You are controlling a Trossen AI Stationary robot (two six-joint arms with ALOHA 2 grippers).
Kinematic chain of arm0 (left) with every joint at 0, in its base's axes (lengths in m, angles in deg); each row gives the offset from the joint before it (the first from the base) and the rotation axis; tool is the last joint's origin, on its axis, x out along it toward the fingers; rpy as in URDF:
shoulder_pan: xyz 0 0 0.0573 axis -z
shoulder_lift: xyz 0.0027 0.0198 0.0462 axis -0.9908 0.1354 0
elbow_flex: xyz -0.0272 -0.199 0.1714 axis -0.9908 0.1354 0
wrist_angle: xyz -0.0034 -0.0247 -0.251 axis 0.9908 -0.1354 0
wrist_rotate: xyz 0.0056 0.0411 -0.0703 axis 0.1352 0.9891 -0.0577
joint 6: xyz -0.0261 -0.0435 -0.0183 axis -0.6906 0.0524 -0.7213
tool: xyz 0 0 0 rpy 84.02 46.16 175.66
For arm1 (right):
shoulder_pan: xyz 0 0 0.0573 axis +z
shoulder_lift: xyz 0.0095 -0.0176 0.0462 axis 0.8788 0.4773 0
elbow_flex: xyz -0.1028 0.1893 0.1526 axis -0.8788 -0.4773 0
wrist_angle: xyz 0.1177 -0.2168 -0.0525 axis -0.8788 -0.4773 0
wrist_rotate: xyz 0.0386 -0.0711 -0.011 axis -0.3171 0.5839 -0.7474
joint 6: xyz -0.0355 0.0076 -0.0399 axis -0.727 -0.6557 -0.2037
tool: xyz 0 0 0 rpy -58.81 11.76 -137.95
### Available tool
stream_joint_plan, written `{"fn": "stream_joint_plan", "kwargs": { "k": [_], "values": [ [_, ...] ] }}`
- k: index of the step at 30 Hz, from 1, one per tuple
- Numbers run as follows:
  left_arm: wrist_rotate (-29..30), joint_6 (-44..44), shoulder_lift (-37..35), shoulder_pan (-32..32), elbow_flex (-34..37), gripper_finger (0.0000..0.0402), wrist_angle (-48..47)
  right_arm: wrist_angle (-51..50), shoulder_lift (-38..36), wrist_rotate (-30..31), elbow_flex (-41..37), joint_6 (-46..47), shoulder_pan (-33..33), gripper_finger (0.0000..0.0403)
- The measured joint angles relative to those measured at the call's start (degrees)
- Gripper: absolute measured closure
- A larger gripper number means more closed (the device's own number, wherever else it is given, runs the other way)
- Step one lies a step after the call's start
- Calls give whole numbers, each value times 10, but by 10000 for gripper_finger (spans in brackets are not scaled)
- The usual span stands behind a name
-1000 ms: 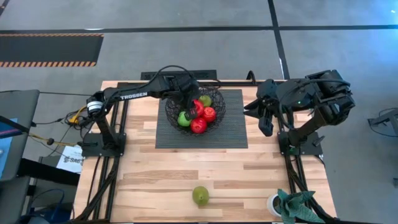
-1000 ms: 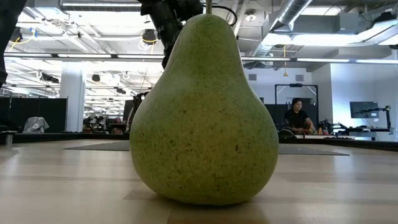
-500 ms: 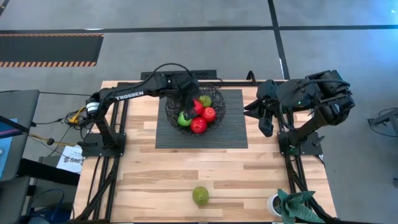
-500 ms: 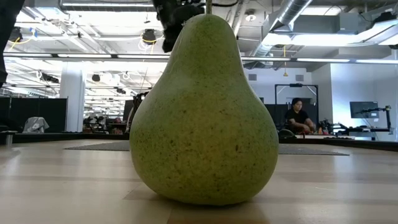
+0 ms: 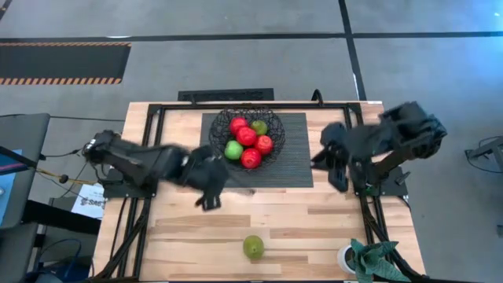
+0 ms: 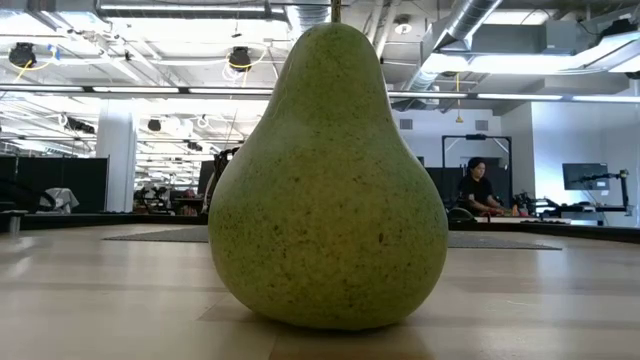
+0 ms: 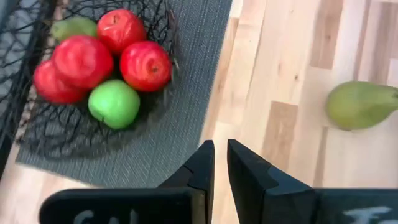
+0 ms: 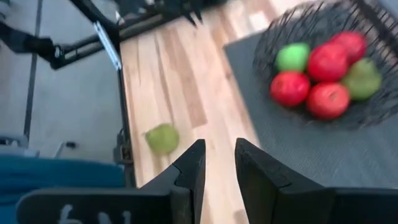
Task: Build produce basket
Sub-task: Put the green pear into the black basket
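The tabletop [image 5: 236, 228] is light wood planks on a black frame. A dark ribbed mat [image 5: 295, 169] lies on its far half. The floor around it is grey, with a black-and-orange striped strip [image 5: 63, 63] beyond the far left corner. In the low view, an open hall with ceiling ducts lies behind the tabletop, and a person [image 6: 478, 188] sits at a desk far off.

The basket [image 5: 247, 140] stands on the mat and holds 6 fruits: 4 red [image 5: 246, 136], 1 bright green [image 5: 233, 149] and 1 duller yellow-green [image 5: 259, 126]. The pear [image 5: 253, 247], the 7th fruit, stands alone near the front edge, well apart from the mat, and fills the low view [image 6: 330, 180].

The left jaws [image 5: 209, 196] sit just off the mat's near-left corner, over bare wood. They stand nearly together with a thin gap and hold nothing [image 7: 219, 165]. The basket lies ahead of them to one side; the pear lies ahead to the other side.

The right jaws [image 5: 334, 169] hang near the mat's right edge, apart and empty [image 8: 217, 165]. The basket is ahead of them across the mat.

Bare wood lies open between the mat's near edge and the pear. A green plant in a white pot sits at the front right corner.
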Motion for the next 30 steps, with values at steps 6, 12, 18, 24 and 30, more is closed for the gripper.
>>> {"fn": "stream_joint_plan", "kwargs": {
  "k": [6, 12, 18, 24, 30],
  "values": [
    [87, -182, -3, 141, 0, 371, -58, 33, 34, 24, -70, 119, 91, 296],
    [113, -248, 1, 210, 1, 371, -67, 141, 123, 56, -86, 158, 139, 296],
    [119, -190, 1, 223, 1, 371, -62, 268, 218, 78, -85, 112, 138, 296],
    [117, -158, 6, 220, 1, 371, -45, 279, 296, 75, -86, 142, 135, 296],
    [116, -159, 6, 220, 1, 371, -38, 284, 335, 9, -85, 202, 133, 296]
  ]
}}
